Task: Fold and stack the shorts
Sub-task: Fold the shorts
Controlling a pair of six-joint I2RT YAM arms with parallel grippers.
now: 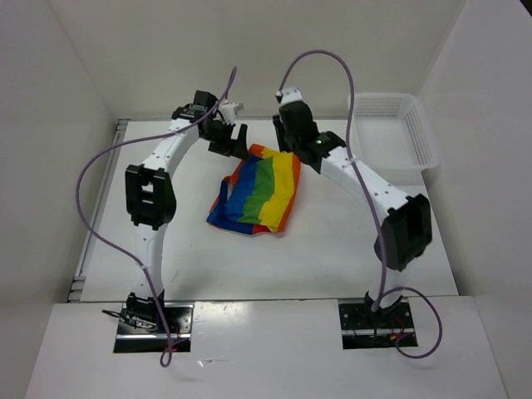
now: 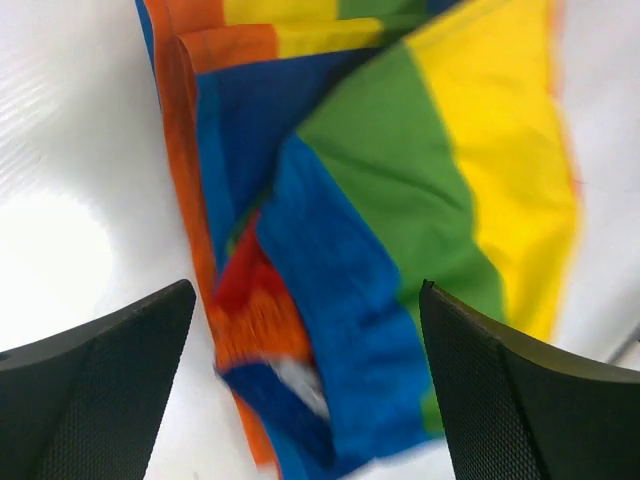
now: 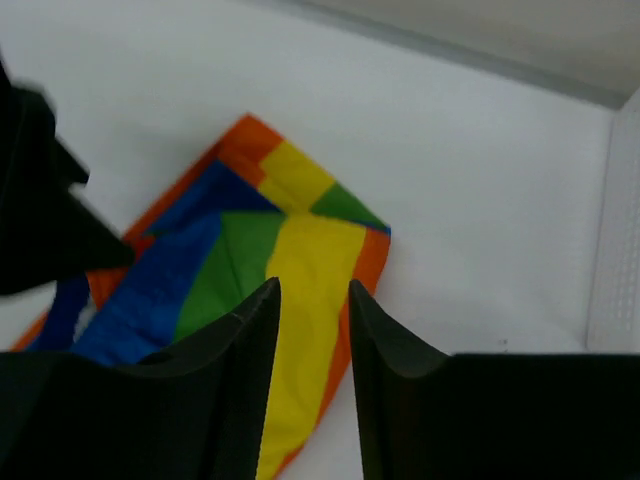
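The rainbow-striped shorts (image 1: 259, 193) lie crumpled and partly folded on the white table, between the two arms. My left gripper (image 1: 230, 140) hovers over their far left corner. Its fingers are wide apart and empty in the left wrist view (image 2: 308, 290), with the bunched blue and orange fabric (image 2: 330, 250) below them. My right gripper (image 1: 287, 137) hangs above the far right corner of the shorts. In the right wrist view (image 3: 313, 285) its fingers stand a narrow gap apart with nothing between them, over the yellow stripe (image 3: 305, 270).
A white mesh basket (image 1: 413, 125) stands at the back right; its wall shows at the right edge of the right wrist view (image 3: 615, 250). The left gripper's black body (image 3: 40, 220) is close on the right gripper's left. White walls enclose the table.
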